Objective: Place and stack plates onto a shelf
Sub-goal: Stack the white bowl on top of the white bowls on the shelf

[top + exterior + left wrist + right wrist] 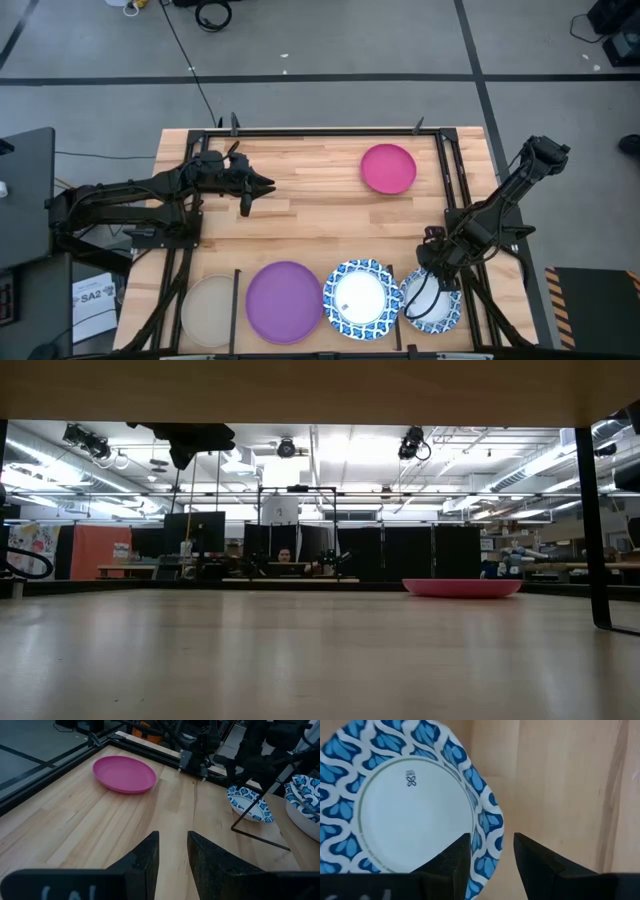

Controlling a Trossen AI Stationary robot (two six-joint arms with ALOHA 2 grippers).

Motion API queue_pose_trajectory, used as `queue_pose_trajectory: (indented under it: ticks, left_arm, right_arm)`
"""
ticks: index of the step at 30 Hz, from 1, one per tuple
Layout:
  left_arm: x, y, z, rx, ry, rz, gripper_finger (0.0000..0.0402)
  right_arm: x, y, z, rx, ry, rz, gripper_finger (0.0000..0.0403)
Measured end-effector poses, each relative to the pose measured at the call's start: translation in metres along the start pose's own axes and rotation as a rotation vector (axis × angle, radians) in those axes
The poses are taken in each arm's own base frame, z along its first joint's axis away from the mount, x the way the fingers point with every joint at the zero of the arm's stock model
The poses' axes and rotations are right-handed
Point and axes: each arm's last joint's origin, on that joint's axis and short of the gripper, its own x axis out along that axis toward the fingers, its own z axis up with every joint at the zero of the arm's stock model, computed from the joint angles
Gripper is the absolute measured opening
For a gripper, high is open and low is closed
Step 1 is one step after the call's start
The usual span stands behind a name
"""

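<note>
Here the right gripper (488, 855) hangs directly above the small blue-patterned white plate (432, 300), jaws parted narrowly above its scalloped rim with nothing gripped. To do this well, I judge it should descend straight, seat one jaw under the rim, then close gently. The left gripper (172, 852) waits over bare wood, jaws slightly apart, empty. The light-wood shelf (300, 200) also carries a round magenta plate (388, 168); an open workshop lies beyond.

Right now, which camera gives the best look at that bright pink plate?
The left wrist view: the magenta plate takes up a small part of the picture, rim and hollow plain. The high view shows it whole but smaller; the low view shows only its edge-on profile. The right wrist view misses it.
</note>
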Motion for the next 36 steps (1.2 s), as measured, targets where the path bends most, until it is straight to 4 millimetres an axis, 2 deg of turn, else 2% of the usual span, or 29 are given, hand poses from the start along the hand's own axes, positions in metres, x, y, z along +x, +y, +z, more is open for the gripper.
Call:
queue_pose_trajectory:
  ticks: [13,36]
  left_arm:
    - [0.0,0.0,0.0,0.0,0.0,0.0,0.0107]
    - [0.0,0.0,0.0,-0.001,0.001,0.0,0.0107]
  right_arm:
    - [0.021,-0.004,-0.006,0.003,-0.039,0.041,0.0155]
    - [0.036,-0.013,-0.016,0.096,-0.038,0.017,0.0154]
